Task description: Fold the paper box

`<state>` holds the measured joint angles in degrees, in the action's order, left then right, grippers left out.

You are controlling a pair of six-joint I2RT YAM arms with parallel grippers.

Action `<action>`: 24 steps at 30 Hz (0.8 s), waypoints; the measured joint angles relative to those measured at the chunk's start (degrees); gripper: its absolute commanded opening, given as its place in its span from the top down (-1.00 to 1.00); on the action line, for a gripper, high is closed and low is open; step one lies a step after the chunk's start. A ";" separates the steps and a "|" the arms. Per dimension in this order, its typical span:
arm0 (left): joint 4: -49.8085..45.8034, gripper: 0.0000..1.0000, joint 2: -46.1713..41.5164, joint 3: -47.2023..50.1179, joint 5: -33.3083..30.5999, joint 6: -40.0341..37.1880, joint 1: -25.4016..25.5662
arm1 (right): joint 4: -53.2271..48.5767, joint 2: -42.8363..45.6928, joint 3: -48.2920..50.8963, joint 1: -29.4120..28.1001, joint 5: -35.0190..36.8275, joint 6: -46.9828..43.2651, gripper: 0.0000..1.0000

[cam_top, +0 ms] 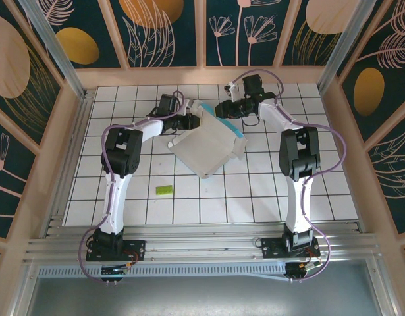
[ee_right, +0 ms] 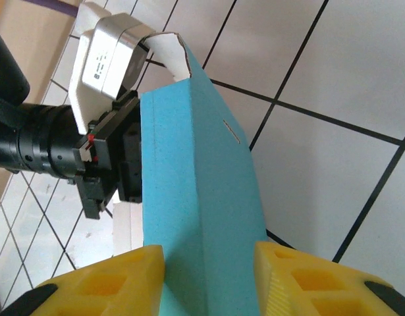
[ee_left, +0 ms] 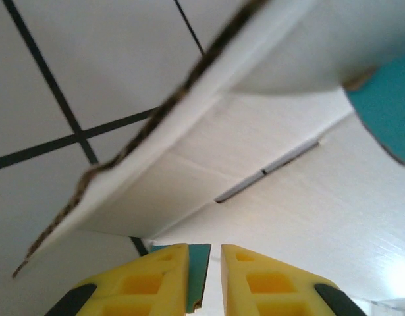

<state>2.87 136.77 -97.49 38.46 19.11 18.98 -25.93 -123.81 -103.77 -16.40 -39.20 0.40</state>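
**Item: paper box (cam_top: 203,146).** Thin card, whitish face up, lying a little far of the middle of the tiled table (cam_top: 321,191), between the two arms. A light blue strip shows along its far-right edge. One flap is raised at the far end, where both grippers meet it. In the left wrist view, the whitish underside of a lifted panel with a short slot in it slants across the frame.

**Item: left gripper (cam_top: 192,120).** It reaches in from the left to the box's far-left corner. In its own wrist view the yellow fingers (ee_left: 146,283) stand almost together. A thin blue card edge of the box sits between them, lying against the left-hand finger, with a sliver of gap on the other side. It is not possible to tell whether the claw truly pinches the card.

**Item: right gripper (ee_right: 209,276).** It reaches in from the right at the box's far edge. Its yellow fingers (ee_right: 307,280) stand either side of an upright blue panel of the box (ee_right: 195,178), which fills the space between them, so the claw is closed on that panel. Just beyond the panel is the left arm's black wrist with a silver camera housing (ee_right: 107,59).

**Item: small green piece (cam_top: 164,189).** It lies flat on the tiles to the near left, well apart from the box and from both grippers.
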 measured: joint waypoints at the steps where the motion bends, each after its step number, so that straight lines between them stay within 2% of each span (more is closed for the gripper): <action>1: 1.01 0.56 -0.04 0.57 0.70 0.63 0.00 | 0.09 0.17 0.28 -0.07 0.26 0.00 0.19; 9: 2.29 0.49 -0.59 4.04 1.53 2.86 0.22 | 1.03 0.70 1.31 -0.87 1.90 -0.04 0.19; 19: 2.34 0.40 -10.32 11.39 -7.08 0.83 0.42 | 1.31 2.25 2.21 -1.99 5.22 -1.05 0.20; 23: 2.47 0.16 -17.03 14.53 -10.91 -2.08 -0.02 | 1.31 2.86 2.84 -2.89 6.40 -1.84 0.20; 24: 2.45 0.15 -18.56 15.02 -11.52 -2.86 -0.31 | 1.31 2.95 2.95 -3.15 6.49 -1.99 0.20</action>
<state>5.32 118.21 -82.48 26.94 16.25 18.68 -24.62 -120.86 -100.82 -19.55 -32.71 -1.58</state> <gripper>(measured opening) 0.393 0.401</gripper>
